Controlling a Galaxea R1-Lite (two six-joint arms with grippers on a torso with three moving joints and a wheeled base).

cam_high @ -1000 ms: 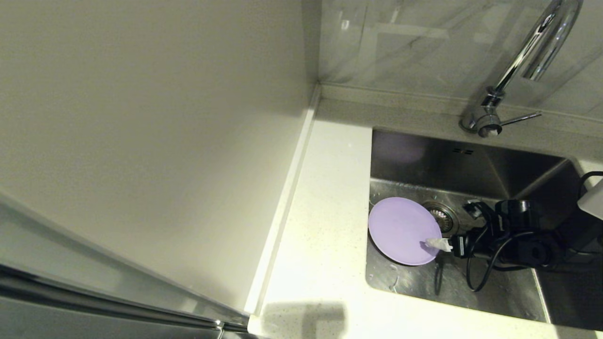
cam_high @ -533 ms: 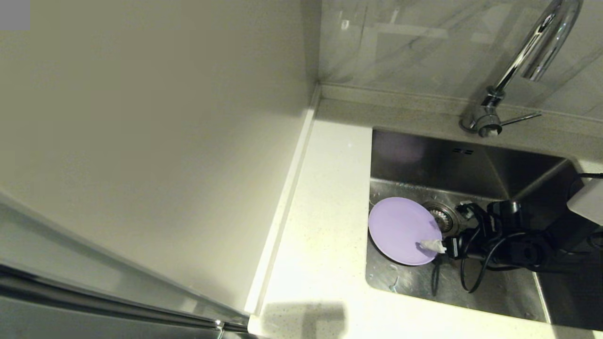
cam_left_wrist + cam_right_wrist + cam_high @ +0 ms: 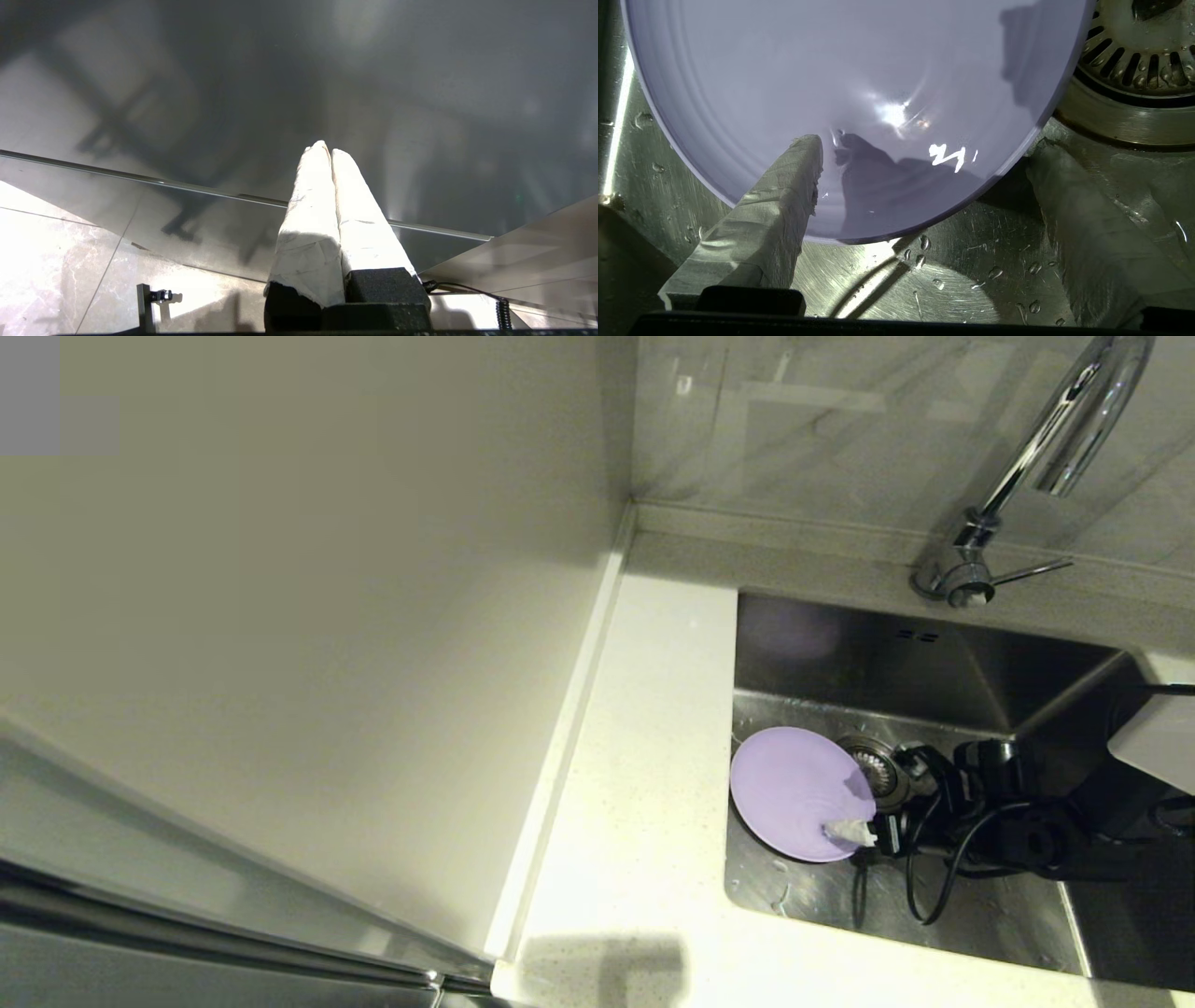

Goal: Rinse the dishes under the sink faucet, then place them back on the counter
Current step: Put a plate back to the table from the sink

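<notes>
Head view: lilac plate [image 3: 794, 791] flat in sink [image 3: 934, 653], beside drain; right gripper [image 3: 864, 835] has crept further over its rim.

Left wrist: left gripper [image 3: 327, 154] parked, fingers clenched, empty.

Right wrist: fingers [image 3: 784, 196] released, straddling rim; pickup looks imminent.

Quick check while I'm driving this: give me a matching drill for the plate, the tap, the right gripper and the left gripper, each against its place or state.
Things:
1. plate
2. tap
3. right gripper
4. left gripper

Places or states:
A. shut on nothing, away from the sink
B. lying in the sink beside the drain
C. open, straddling the plate's rim
D. standing behind the sink

Pairs: 1-B, 2-D, 3-C, 4-A
</notes>
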